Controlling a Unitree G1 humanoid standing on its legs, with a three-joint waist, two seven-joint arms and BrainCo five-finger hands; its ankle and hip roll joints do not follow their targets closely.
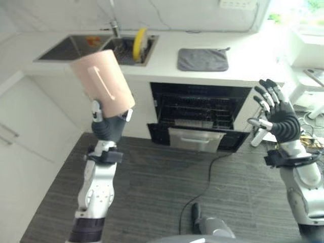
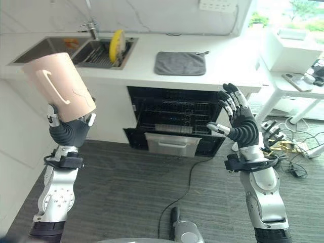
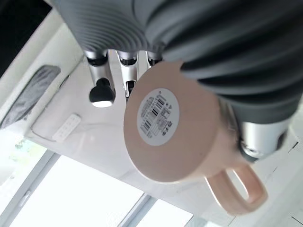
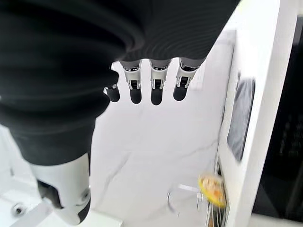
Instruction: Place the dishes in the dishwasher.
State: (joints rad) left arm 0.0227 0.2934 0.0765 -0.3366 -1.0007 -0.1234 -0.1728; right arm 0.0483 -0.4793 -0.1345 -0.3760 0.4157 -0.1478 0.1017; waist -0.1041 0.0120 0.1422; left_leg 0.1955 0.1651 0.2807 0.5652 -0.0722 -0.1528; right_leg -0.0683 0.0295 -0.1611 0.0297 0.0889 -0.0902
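Observation:
A pale pink mug (image 1: 103,82) with a handle is held up in my left hand (image 1: 109,125), fingers and thumb curled round its lower part; its labelled base (image 3: 158,116) faces the wrist camera. The mug is raised in front of the counter, left of the dishwasher (image 1: 200,115), whose door is down and whose wire rack (image 1: 196,111) is pulled out. My right hand (image 1: 277,117) is raised to the right of the dishwasher, fingers spread and straight, holding nothing. A yellow plate (image 1: 138,43) stands on edge in the sink (image 1: 125,49).
A grey mat (image 1: 202,59) lies on the white counter (image 1: 167,68) right of the sink. A second sink basin (image 1: 71,47) holds something orange. White cabinets (image 1: 23,136) stand at the left, a white table (image 2: 288,76) at the right. A black cord (image 1: 205,185) crosses the grey floor.

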